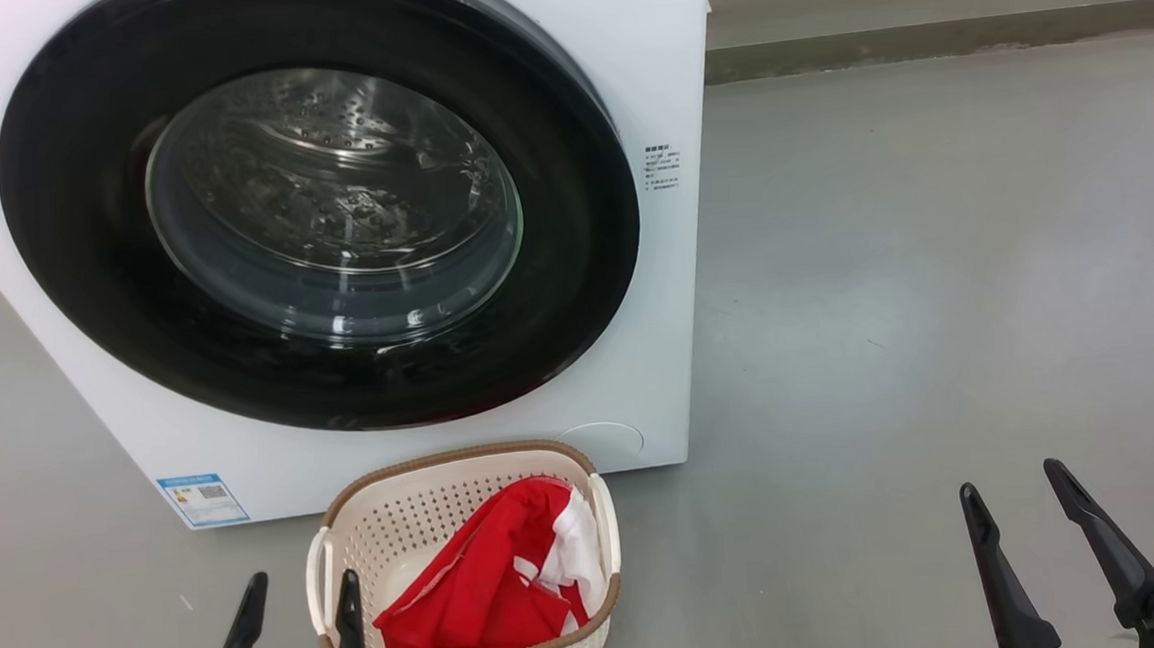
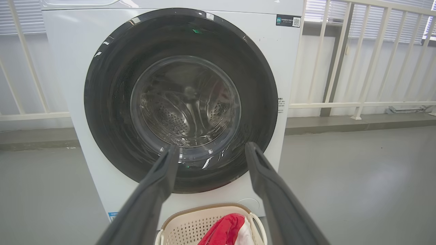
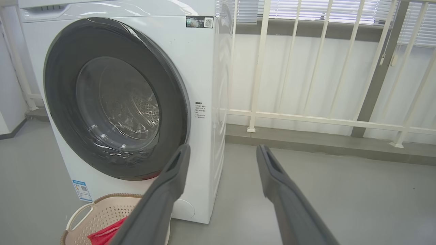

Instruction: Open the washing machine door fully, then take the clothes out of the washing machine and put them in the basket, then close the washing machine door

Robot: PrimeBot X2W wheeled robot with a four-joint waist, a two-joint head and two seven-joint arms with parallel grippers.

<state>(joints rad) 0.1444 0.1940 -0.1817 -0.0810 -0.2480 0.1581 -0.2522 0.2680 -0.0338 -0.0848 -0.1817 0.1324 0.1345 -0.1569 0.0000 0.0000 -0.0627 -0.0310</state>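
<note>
The white washing machine (image 1: 629, 361) stands in front of me with its round black washing machine door (image 1: 81, 234) shut flat against the front. Through the glass window I see the bare steel drum. On the floor before it sits the cream basket (image 1: 398, 515), holding the red and white clothes (image 1: 493, 590). My left gripper (image 1: 303, 586) is open at the basket's left rim, empty. Off to the right, over bare floor, my right gripper (image 1: 1012, 478) is open and empty. The door (image 2: 112, 112), basket (image 2: 190, 224) and clothes (image 2: 224, 231) also appear beyond the left gripper (image 2: 211, 148). The right gripper (image 3: 223, 149) points past the machine's right edge (image 3: 204, 68).
Grey floor (image 1: 936, 292) stretches to the right of the machine. A white railing (image 3: 306, 115) on a low kerb runs behind and beside the washer. A blue label (image 1: 202, 499) marks the machine's lower left corner.
</note>
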